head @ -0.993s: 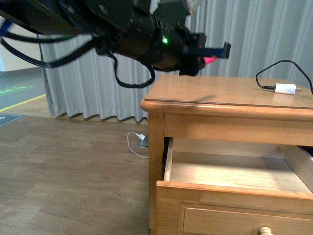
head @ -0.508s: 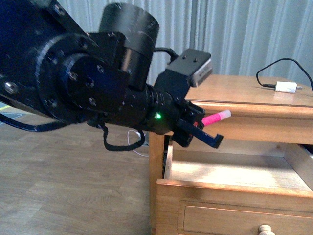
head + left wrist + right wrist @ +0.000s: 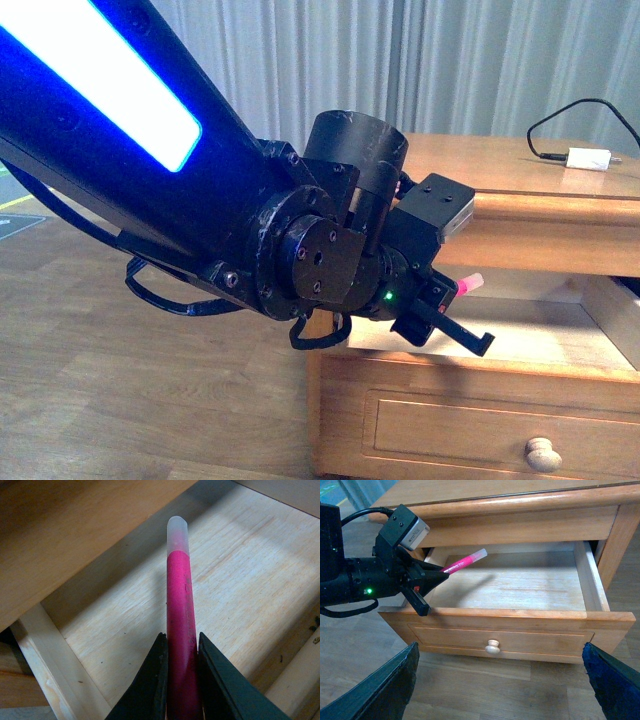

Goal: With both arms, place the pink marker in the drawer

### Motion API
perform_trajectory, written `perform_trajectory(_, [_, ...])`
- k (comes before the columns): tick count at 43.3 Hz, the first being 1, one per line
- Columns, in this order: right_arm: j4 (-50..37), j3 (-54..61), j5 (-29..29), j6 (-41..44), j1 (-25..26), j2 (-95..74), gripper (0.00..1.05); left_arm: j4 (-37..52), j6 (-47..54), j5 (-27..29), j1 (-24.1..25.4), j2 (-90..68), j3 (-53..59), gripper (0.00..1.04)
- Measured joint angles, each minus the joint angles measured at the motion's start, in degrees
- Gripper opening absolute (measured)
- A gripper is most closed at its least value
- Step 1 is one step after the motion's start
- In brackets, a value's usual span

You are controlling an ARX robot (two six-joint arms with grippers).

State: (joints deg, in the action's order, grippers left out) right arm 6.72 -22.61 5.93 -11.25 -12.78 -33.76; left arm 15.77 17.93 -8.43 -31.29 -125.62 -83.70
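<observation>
Left gripper (image 3: 180, 647) pinched tight on the pink marker (image 3: 178, 595) — pale cap end sticking out past the fingers, held in the air over the open drawer (image 3: 520, 586), near its left side. Right gripper (image 3: 499, 649) spread wide — out in front of the drawer face.

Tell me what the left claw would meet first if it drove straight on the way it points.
Probably the drawer floor; the pink marker would touch before the left claw itself. Depth is unclear.

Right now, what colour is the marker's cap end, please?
The cap of the marker is translucent white; left wrist view shows it best.
</observation>
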Motion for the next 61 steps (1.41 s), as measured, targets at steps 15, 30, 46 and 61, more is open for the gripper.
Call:
perform_trajectory(15, [0.00, 0.00, 0.00, 0.00, 0.00, 0.00, 0.96, 0.02, -0.11, -0.02, -0.02, 0.00, -0.22, 0.15])
perform_trajectory(30, [0.00, 0.00, 0.00, 0.00, 0.00, 0.00, 0.96, 0.02, -0.15, -0.02, -0.02, 0.00, -0.22, 0.15])
perform_trajectory(46, [0.00, 0.00, 0.00, 0.00, 0.00, 0.00, 0.96, 0.02, -0.31, 0.00, -0.02, 0.00, -0.22, 0.26])
perform_trajectory(61, [0.00, 0.00, 0.00, 0.00, 0.00, 0.00, 0.96, 0.02, -0.31, -0.02, -0.02, 0.00, -0.22, 0.73])
